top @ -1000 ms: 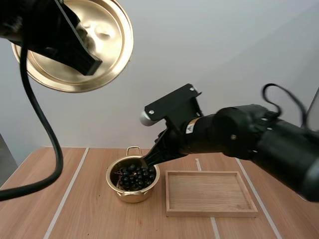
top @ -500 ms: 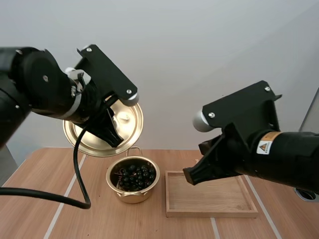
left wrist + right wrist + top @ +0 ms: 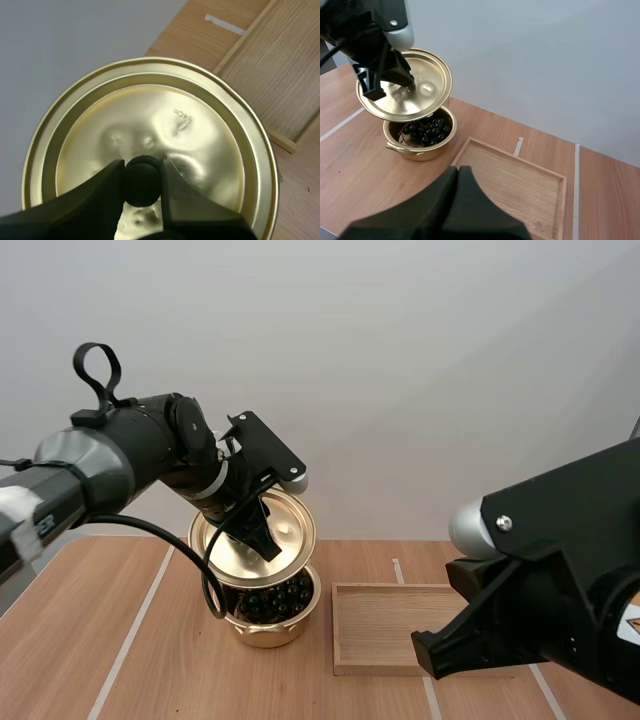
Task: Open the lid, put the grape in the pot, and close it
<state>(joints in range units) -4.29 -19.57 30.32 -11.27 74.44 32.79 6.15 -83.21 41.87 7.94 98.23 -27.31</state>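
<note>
A small gold pot (image 3: 268, 625) (image 3: 415, 147) stands on the table with dark grapes (image 3: 278, 600) (image 3: 426, 131) inside it. My left gripper (image 3: 262, 537) (image 3: 142, 175) is shut on the black knob (image 3: 141, 181) of the gold lid (image 3: 253, 540) (image 3: 150, 145) (image 3: 404, 85). It holds the lid tilted just above the pot, part of the grapes still showing. My right gripper (image 3: 457, 172) is shut on nothing, its fingers one dark wedge, raised above the table's front near the wooden tray (image 3: 425, 625).
The wooden tray (image 3: 517, 172) lies bare to the right of the pot. White tape lines (image 3: 130, 635) run across the wooden table. My right arm (image 3: 550, 580) looms over the tray's right front.
The left arm has brought the lid down from high up to just over the pot. My right arm has drawn back from the pot toward the front right.
</note>
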